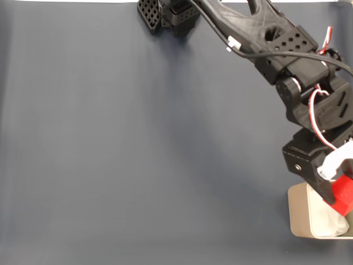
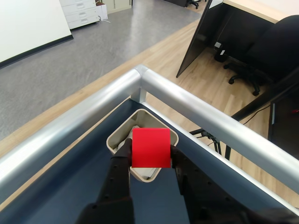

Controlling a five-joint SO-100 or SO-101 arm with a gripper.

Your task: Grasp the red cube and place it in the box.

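- Your fingers [image 2: 150,161] are closed on the red cube [image 2: 150,147]: in the wrist view one matte black finger [image 2: 122,158] presses its left face and the other presses its right, so the cube sits squarely between them and clear of any surface.
- The cube is a small, plain block, bright red, with flat matte faces and crisp edges; you see no markings on the face turned to the wrist camera.
- In the fixed view the cube [image 1: 344,194] shows at the right edge of the picture, partly hidden by the black finger, with a white plastic part just above it.
- Directly beneath the cube lies the box [image 2: 118,134], a beige-cream container with thin walls and rounded corners; in the wrist view the cube covers much of its opening.
- Inside the box [image 1: 298,212] you can see soft, crumpled white padding.
- The arm [image 1: 309,105] is matte black printed plastic, with perforated plates, visible screws and red and white wires looped along the wrist.
- The desk [image 1: 138,154] carries a smooth dark blue-grey covering with faint creases.
- A rounded, brushed metal rail [image 2: 201,116] frames the desk corner just beyond the box in the wrist view, with wood flooring and grey carpet past it.
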